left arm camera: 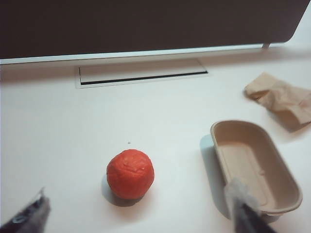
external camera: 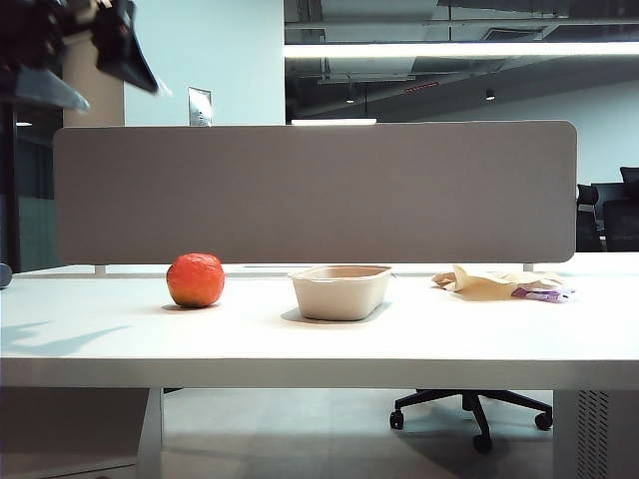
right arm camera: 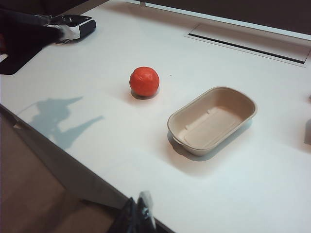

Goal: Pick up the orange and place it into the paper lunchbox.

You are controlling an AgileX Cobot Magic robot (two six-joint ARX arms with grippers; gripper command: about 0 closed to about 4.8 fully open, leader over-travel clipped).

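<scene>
A: Where's the left gripper (left arm camera: 136,216)?
B: High above the table, jaws spread, the orange (left arm camera: 130,174) on the table between and below them, just beside the empty paper lunchbox (left arm camera: 272,160). Approach step, I judge.
A: Next?
B: Descend, straddle it.
A: Right gripper (right arm camera: 138,213)?
B: Well back; its jaws are shut.

**Orange on the table beside the empty tray, left gripper spread wide above**

The orange (left arm camera: 130,174) sits on the white table (left arm camera: 58,141), casting a small shadow beneath it. Near it, but not touching, lies the paper lunchbox (left arm camera: 286,187), empty, its long side running away from the camera. Beyond the lunchbox rests a crumpled tan paper (left arm camera: 284,99), apart from it. A flat cable hatch (left arm camera: 141,73) is set into the table at the foot of a dark divider panel (left arm camera: 146,22). The left gripper (left arm camera: 141,218) hangs above the table with its two fingertips (left arm camera: 240,204) set far apart, holding nothing; the orange lies between them, farther out.
</scene>
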